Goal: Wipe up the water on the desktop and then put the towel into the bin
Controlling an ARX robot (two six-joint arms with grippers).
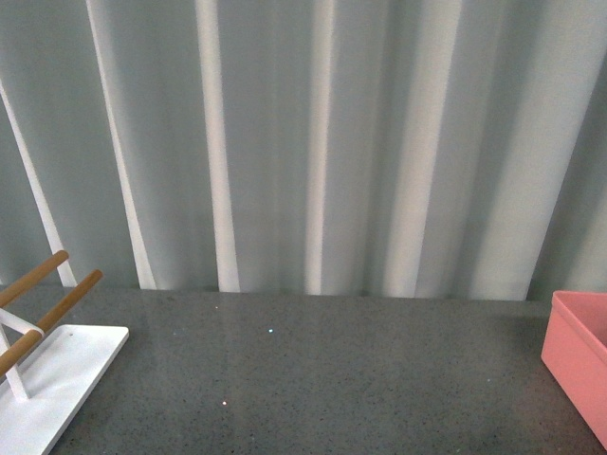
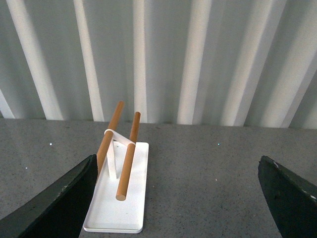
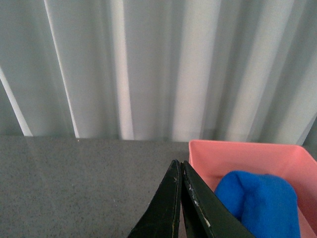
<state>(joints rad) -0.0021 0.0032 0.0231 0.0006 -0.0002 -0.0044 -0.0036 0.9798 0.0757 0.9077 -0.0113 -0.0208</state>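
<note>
Towel point(image 3: 260, 203) is seen lying inside the bin point(image 3: 237, 151), at the desktop's point(image 1: 313, 379) right edge.
Right gripper point(image 3: 181, 198) is pressed closed and empty beside the bin; left gripper point(image 2: 173, 198) is spread wide. Risk judged small: the bin could be nudged on withdrawal.

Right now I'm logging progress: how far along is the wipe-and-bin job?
Apparently finished. The towel already lies inside the bin, and the desktop shows no visible puddle. Nothing is in hand: the right gripper is shut and empty, the left gripper open. Nothing obvious remains.

Left gripper point(image 2: 176, 198) jaws spread wide (right gripper point(image 3: 181, 171) closed).
</note>
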